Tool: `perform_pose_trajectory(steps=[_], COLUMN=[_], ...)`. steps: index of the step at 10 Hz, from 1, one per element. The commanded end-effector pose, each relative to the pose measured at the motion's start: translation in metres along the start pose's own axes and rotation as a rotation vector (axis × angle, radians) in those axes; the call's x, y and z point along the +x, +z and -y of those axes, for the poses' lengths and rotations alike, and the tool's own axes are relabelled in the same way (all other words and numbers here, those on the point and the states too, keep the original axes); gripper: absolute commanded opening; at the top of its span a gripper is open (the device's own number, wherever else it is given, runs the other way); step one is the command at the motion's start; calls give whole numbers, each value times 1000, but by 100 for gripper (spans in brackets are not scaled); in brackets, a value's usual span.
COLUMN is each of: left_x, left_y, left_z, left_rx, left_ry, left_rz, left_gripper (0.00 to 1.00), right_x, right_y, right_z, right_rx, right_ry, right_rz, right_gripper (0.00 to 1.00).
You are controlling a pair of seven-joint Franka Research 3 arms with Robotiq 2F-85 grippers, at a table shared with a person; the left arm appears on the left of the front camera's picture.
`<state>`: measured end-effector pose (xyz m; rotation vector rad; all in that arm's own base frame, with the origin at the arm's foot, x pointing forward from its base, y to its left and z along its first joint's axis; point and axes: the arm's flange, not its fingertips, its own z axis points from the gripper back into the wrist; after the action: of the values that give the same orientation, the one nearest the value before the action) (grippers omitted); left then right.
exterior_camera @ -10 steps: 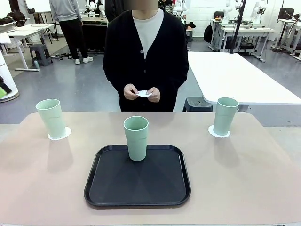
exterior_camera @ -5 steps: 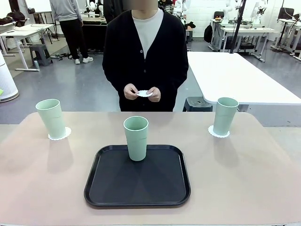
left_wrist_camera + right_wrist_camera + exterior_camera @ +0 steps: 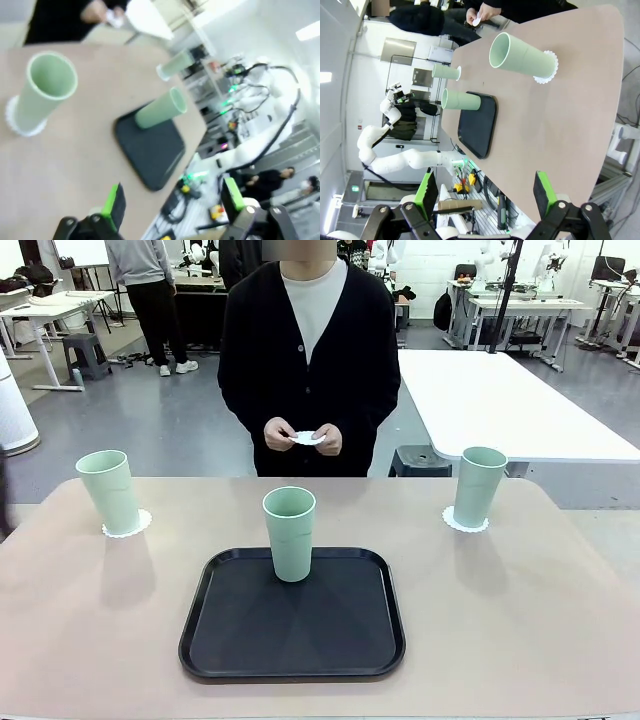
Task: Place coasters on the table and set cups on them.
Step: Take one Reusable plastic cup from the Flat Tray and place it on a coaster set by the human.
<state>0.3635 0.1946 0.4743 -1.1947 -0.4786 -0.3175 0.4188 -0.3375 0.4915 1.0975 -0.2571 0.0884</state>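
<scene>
Three mint-green cups stand upright. The left cup (image 3: pixel 109 492) sits on a white coaster (image 3: pixel 128 525), and the right cup (image 3: pixel 479 486) sits on another coaster (image 3: pixel 465 523), both on the beige table (image 3: pixel 520 620). A third cup (image 3: pixel 289 533) stands on the black tray (image 3: pixel 292 625). The person across the table holds one more coaster (image 3: pixel 306 438) in both hands. My left gripper (image 3: pixel 172 200) is open above the table's left end, short of its nearest cup (image 3: pixel 42 92). My right gripper (image 3: pixel 485 190) is open off the right end, well back from its nearest cup (image 3: pixel 522 56).
The tray lies in the middle of the table's near half. The person stands close to the far edge at the centre. Behind on the right is a white table (image 3: pixel 500 400). Bare tabletop lies to either side of the tray.
</scene>
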Motion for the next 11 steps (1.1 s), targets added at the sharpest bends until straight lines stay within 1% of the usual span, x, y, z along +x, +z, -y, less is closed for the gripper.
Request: perform_pose_trajectory(steps=[1, 2, 3, 4, 7, 8, 9, 10, 11], left_x=[9, 8, 7, 10, 16, 15, 14, 10, 10], left_y=[26, 38, 44, 48, 41, 38, 35, 35, 35], left_z=[-20, -27, -34, -39, -56, -59, -54, -61, -61], left_rx=[-173, -222, -239, -261, -235, -240, -251, -247, -247], left_ry=[2, 20, 45, 76, 193, 190, 165, 171, 171], left_rz=[38, 50, 50, 31, -10, -13, -33, -11, -11], left_gripper=[100, 100, 100, 100, 100, 100, 100, 100, 100], right_x=[2, 2, 2, 2, 2, 2, 2, 2, 2], right_y=[-1, -1, -1, -1, -1, -1, -1, -1, -1], right_z=[-2, -2, -2, -2, -2, -2, -2, -2, -2], right_rx=[7, 7, 7, 7, 7, 7, 7, 7, 7], right_ry=[-3, -3, -3, -3, -3, -3, -3, -3, -3], right_rz=[10, 10, 10, 10, 10, 10, 10, 10, 10], right_gripper=[100, 100, 100, 100, 100, 100, 100, 100, 100])
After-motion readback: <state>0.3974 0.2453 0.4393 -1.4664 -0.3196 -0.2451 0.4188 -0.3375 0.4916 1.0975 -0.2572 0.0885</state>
